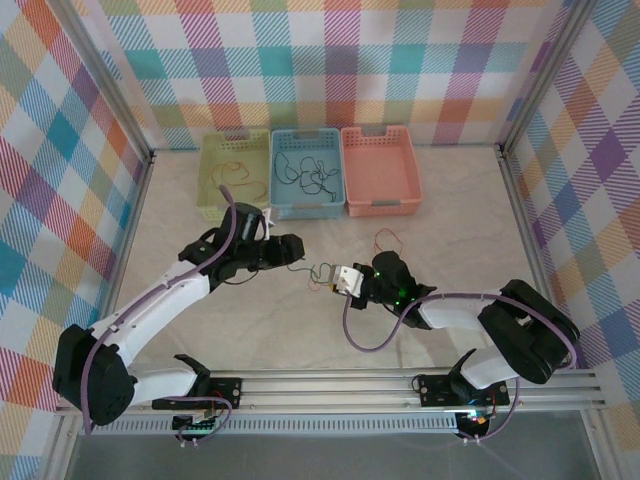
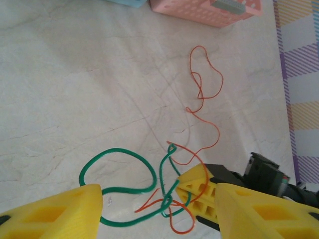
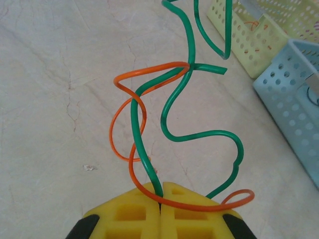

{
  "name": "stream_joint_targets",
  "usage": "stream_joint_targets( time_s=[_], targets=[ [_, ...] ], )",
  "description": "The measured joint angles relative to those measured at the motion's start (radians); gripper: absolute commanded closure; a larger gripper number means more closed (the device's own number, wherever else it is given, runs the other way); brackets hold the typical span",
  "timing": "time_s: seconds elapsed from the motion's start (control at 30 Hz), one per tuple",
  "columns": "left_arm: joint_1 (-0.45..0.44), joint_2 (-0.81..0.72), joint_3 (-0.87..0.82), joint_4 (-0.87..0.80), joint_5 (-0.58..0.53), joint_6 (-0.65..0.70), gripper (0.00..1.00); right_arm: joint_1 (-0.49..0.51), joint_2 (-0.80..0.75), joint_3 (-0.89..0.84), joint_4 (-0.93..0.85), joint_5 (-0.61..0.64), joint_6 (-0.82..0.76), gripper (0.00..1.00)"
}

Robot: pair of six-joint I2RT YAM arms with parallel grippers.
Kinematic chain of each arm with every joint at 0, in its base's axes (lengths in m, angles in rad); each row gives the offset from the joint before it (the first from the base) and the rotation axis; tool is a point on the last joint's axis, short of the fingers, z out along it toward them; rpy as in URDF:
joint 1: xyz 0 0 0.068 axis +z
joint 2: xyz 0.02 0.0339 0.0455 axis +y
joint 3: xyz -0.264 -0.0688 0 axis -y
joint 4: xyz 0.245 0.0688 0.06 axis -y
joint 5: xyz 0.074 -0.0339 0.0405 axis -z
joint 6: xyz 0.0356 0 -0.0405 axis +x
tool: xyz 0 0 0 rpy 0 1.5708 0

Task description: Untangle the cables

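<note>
A green cable (image 2: 117, 152) and an orange cable (image 2: 209, 74) lie knotted together on the pale table, and both are thin. My right gripper (image 3: 160, 191) is shut on the green cable (image 3: 169, 129), which rises from between its yellow pads. The orange cable (image 3: 122, 144) drapes across the pad tops and loops around the green one. My left gripper (image 2: 157, 199) is open, its yellow fingers empty and well above the knot, apart from the right gripper's fingertips (image 2: 197, 191). From above, the left gripper (image 1: 290, 250) and right gripper (image 1: 335, 278) face each other at mid-table.
Three baskets stand in a row at the back: a yellow-green one (image 1: 212, 210) holding an orange wire, a blue one (image 1: 310, 210) holding dark wires, and a pink one (image 1: 382, 207). Lilac arm cables hang beside both arms. Checked walls enclose the table.
</note>
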Motion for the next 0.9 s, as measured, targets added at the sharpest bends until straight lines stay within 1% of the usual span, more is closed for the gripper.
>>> stream_joint_targets(
  time_s=[0.17,0.33,0.5,0.57,0.73,0.83,0.9],
  targets=[
    [0.0,-0.018,-0.059,0.037,-0.019,0.003,0.39,0.003,0.0,-0.001,0.03,0.027,-0.025,1.0],
    [-0.001,-0.09,-0.093,0.039,-0.073,0.001,0.4,0.003,0.0,-0.001,0.046,0.037,-0.035,1.0],
    [-0.001,-0.15,-0.132,0.061,-0.087,-0.017,0.4,0.003,-0.002,-0.002,0.049,0.047,-0.035,1.0],
    [-0.001,-0.166,-0.146,0.065,-0.088,-0.026,0.43,0.003,-0.006,-0.009,0.059,0.049,-0.035,1.0],
    [-0.001,-0.188,-0.172,0.1,-0.088,-0.053,0.56,0.003,-0.011,-0.025,0.072,0.042,-0.042,1.0],
    [-0.001,-0.204,-0.175,0.105,-0.1,-0.063,0.55,0.003,-0.018,-0.048,0.108,0.036,-0.043,1.0],
    [-0.001,-0.231,-0.178,0.106,-0.115,-0.068,0.51,0.003,-0.027,-0.068,0.134,0.028,-0.044,1.0]
  ],
)
